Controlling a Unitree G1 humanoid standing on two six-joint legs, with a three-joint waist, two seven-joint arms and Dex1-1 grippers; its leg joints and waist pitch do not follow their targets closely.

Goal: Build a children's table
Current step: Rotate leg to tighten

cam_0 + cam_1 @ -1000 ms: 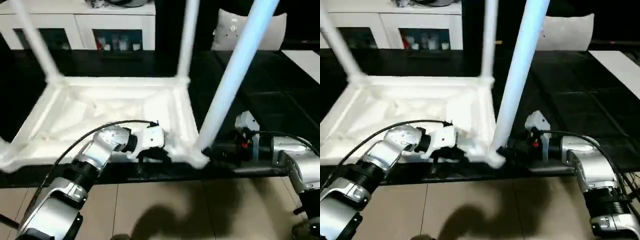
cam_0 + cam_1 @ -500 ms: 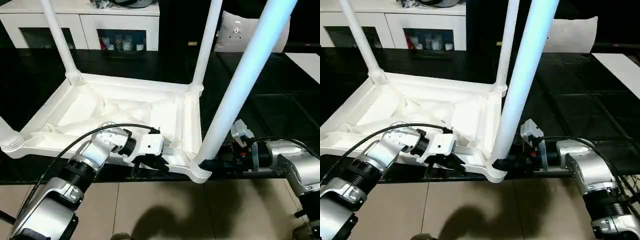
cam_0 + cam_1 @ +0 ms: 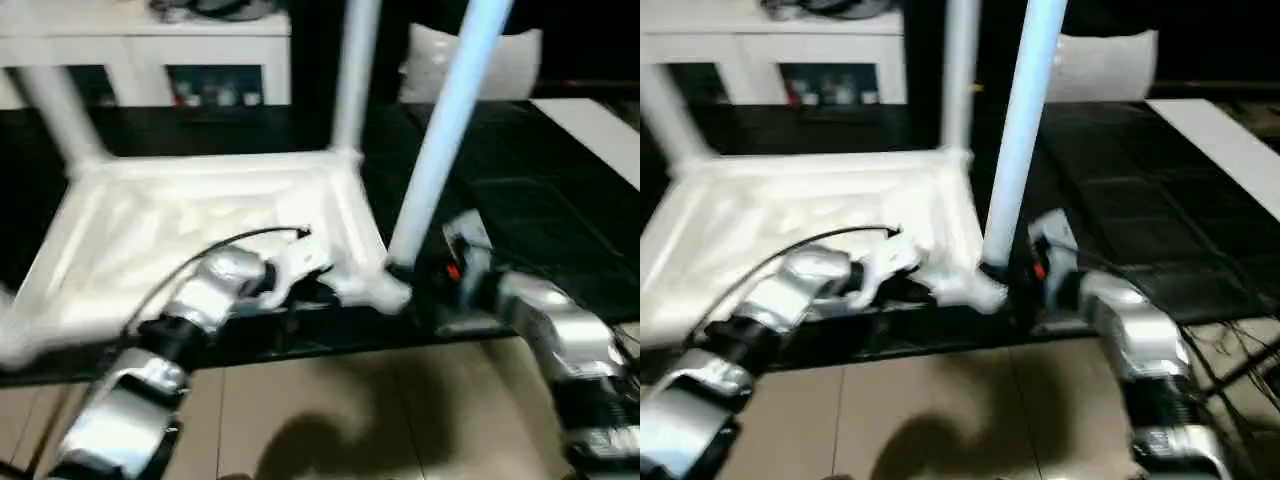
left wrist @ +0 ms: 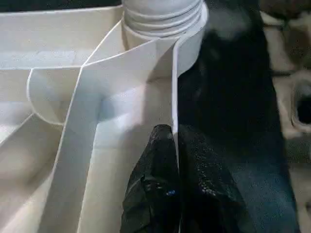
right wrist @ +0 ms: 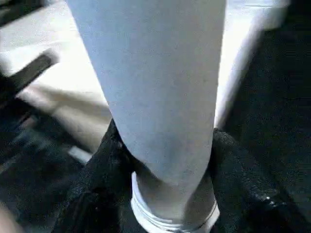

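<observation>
The tabletop (image 3: 190,225) lay upside down on the dark surface, ribbed underside up, filling the scene from nine o'clock to the centre. Two legs already stood in the far corner sockets, one toward eleven o'clock (image 3: 55,115) and one near twelve (image 3: 352,75). A third leg (image 3: 445,130) rose slanting toward one o'clock from the near corner socket (image 3: 385,290) at about four o'clock of the tabletop.

The left gripper (image 4: 175,160) was pinched narrow on the tabletop's thin side wall (image 4: 174,97), one finger on each face, just short of that socket. The right gripper (image 5: 163,160) held the third leg low down, its black fingers (image 5: 104,160) wrapped around either side of the tube just above the threaded end.

The leg looked tilted rather than square to the socket, so the likeliest trouble was a cross-threaded or half-seated joint if it were turned or pushed at that angle. With the grip so low on a long tube, the free top could swing and lever the leg out of the fingers. The left pinch on a slim, smooth wall could also slip, letting the tabletop skate across the surface and twist away from the leg
</observation>
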